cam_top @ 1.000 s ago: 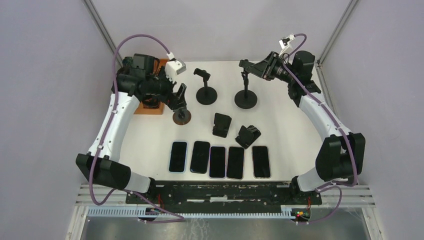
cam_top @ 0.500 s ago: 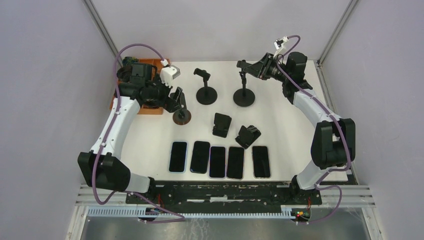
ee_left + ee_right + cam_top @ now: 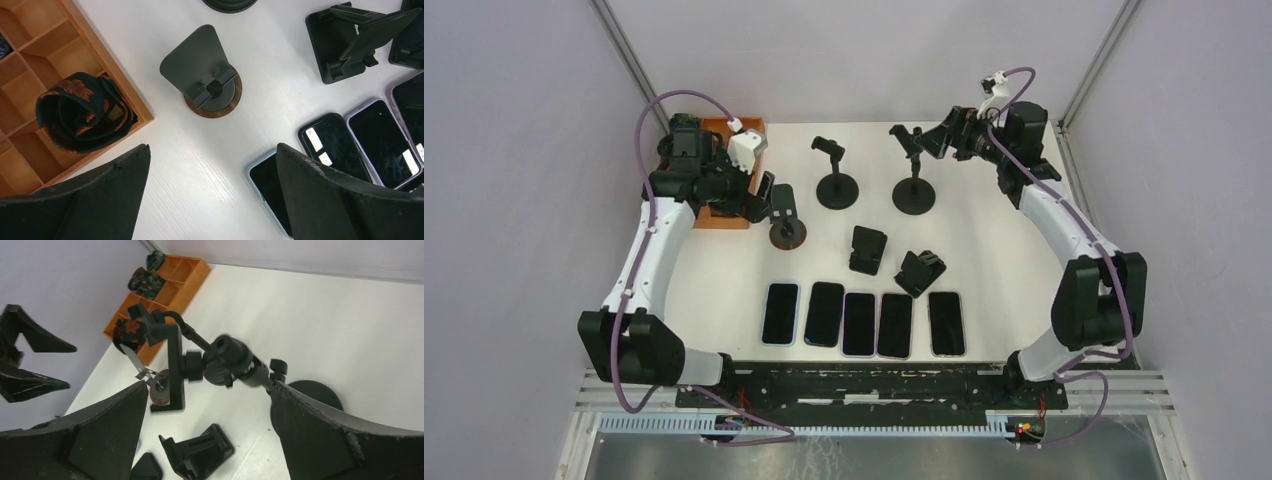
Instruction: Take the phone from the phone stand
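Several phones (image 3: 859,323) lie flat, screens up, in a row near the table's front; the left wrist view shows a light-blue-cased phone (image 3: 272,187) beside my right fingertip. A round wooden-based phone stand (image 3: 787,232) (image 3: 210,80) stands with nothing on it, and my left gripper (image 3: 767,195) (image 3: 212,150) hangs open just above and left of it. At the back, a tall pole phone stand (image 3: 914,190) carries a bare clamp head (image 3: 172,360). My right gripper (image 3: 932,140) (image 3: 207,385) is open, its jaws wide on either side of that stand's jointed neck (image 3: 235,362).
A second pole stand (image 3: 836,185) rises at the back middle. Two black folding stands (image 3: 868,250) (image 3: 921,272) sit mid-table. An orange wooden organiser (image 3: 724,217) (image 3: 135,100) holding rolled fabric (image 3: 80,110) stands at the back left. Grey walls close in on both sides.
My right gripper has opened and let go of the tall stand's neck. The left arm has drawn back to the left, towards the organiser, still open.
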`<action>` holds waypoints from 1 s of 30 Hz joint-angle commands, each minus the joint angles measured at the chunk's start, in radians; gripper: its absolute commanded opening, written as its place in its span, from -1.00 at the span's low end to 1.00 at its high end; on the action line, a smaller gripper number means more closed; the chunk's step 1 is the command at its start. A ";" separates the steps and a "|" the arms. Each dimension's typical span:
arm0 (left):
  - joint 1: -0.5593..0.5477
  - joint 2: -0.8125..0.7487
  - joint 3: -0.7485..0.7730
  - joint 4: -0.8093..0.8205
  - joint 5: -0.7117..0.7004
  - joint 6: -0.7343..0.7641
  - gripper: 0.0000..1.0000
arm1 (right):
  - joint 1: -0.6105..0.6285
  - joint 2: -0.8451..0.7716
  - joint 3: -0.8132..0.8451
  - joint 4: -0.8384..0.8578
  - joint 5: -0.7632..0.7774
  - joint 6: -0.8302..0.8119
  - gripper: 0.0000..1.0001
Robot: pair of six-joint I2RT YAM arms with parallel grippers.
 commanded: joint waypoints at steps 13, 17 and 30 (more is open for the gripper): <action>0.182 -0.163 -0.282 0.205 0.093 0.051 1.00 | -0.062 -0.584 -0.386 -0.281 0.577 -0.202 0.96; 0.183 -0.191 -0.463 0.385 0.143 -0.006 1.00 | -0.061 -0.706 -0.586 -0.214 0.793 -0.223 0.96; 0.183 -0.061 -0.789 1.128 0.128 -0.207 1.00 | -0.062 -0.921 -1.190 0.293 1.182 -0.286 0.96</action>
